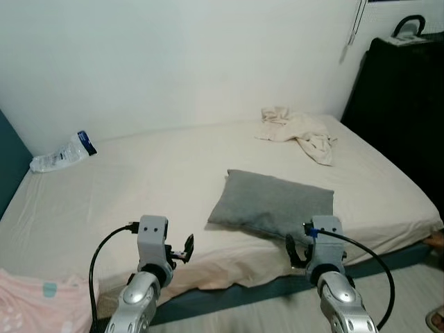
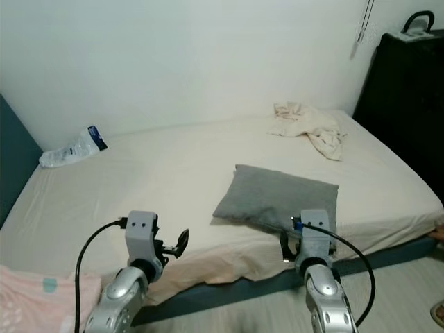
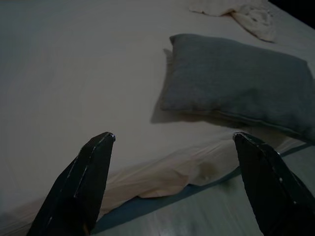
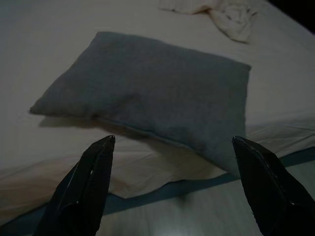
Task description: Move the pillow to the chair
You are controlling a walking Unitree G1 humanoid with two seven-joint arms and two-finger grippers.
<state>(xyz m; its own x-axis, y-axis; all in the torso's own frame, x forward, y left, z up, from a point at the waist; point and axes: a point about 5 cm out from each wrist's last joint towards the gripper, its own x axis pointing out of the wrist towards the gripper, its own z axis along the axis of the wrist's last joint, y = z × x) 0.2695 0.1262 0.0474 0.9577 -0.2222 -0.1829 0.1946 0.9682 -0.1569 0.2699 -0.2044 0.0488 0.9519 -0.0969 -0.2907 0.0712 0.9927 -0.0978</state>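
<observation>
A grey pillow [image 1: 274, 205] lies flat on the cream bed [image 1: 159, 187], near its front edge and right of centre. My left gripper [image 1: 184, 250] hangs over the front edge of the mattress, left of the pillow and apart from it; in the left wrist view its fingers [image 3: 93, 167] stand wide open around nothing. My right gripper [image 1: 297, 251] hovers just before the pillow's near right corner. Its fingers [image 4: 91, 167] are spread open, and the pillow [image 4: 157, 93] lies beyond them.
Crumpled cream clothing [image 1: 302, 132] lies at the bed's far right. A crumpled clear plastic bag [image 1: 62, 154] rests at the far left by the wall. Tall black furniture [image 1: 402, 104] stands right of the bed. A pink cloth [image 1: 35, 298] lies at the lower left. Pale floor [image 1: 409, 284] runs along the bed's front.
</observation>
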